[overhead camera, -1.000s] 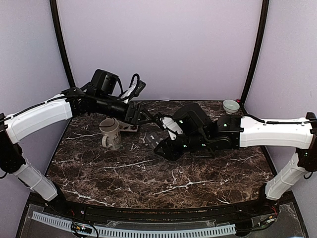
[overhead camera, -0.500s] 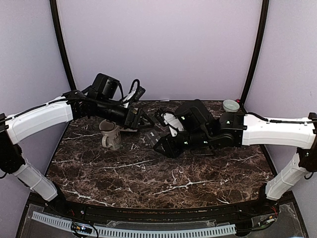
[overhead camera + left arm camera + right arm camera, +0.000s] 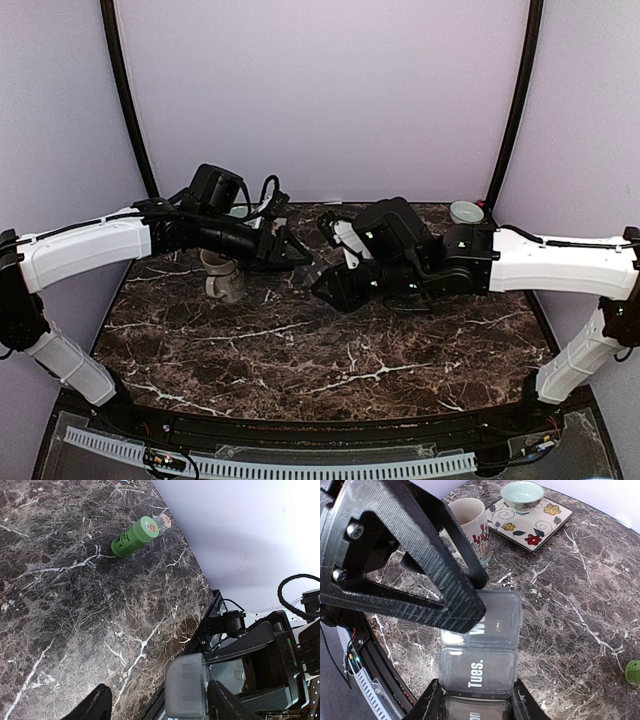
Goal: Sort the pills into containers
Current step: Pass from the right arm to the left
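The right gripper (image 3: 476, 701) is pinching the containers (image 3: 477, 672) - a dark grey, see-through strip of joined compartments - with one finger on each long side. From the top camera the strip sits above the far middle of the dark marbled counter (image 3: 60, 605), just right of the mug (image 3: 470, 522).

White lettering on the lids can be read in the right wrist view. The middle compartment says "Tues.". The next one up starts with "W", and a black finger of the left gripper (image 3: 160, 707) lies across the rest. The lowest lid shows only "on" before the picture's edge cuts it off. All three lids look closed.

The left gripper's jaws are spread, with a corner of the grey strip between them, closer to one finger than the other.

The mug is white with red flowers. Behind it a pale teal bowl (image 3: 521, 494) sits on a square plate (image 3: 547, 520) painted with red and yellow flowers and curls. A green bottle (image 3: 134, 537) stands upright near the counter's far edge - the label by its cap is too small to read.
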Available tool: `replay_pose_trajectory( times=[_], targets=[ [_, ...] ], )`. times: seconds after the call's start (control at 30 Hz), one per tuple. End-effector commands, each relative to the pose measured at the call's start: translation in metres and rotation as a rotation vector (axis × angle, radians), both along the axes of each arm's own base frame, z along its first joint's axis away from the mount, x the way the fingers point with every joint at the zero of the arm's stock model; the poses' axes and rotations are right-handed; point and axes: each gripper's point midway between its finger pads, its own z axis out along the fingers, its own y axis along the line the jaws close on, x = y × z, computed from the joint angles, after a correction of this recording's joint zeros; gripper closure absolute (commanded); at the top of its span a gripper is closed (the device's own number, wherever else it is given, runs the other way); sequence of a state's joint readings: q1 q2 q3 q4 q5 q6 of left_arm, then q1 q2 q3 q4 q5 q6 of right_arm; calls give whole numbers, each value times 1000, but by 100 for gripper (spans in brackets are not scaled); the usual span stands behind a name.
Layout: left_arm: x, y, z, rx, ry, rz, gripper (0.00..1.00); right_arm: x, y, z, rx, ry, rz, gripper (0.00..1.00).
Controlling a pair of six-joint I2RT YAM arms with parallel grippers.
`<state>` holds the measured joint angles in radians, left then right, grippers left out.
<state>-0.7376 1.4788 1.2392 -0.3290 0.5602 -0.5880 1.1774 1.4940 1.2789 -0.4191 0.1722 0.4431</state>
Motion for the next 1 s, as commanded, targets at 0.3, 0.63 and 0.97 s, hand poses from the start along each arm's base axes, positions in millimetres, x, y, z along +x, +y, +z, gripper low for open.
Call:
replay_pose_trajectory(
  times=[0.3, 0.63, 0.97],
  targets=[
    [0, -6, 24, -125, 14, 39, 37, 5, 16, 15, 71, -5, -32, 78],
    [-1, -10, 23, -139, 27, 47, 45, 10, 23, 16, 88, 4, -58, 80],
    [-1, -9, 20, -138, 29, 61, 57, 14, 25, 15, 95, 10, -87, 81]
  ],
)
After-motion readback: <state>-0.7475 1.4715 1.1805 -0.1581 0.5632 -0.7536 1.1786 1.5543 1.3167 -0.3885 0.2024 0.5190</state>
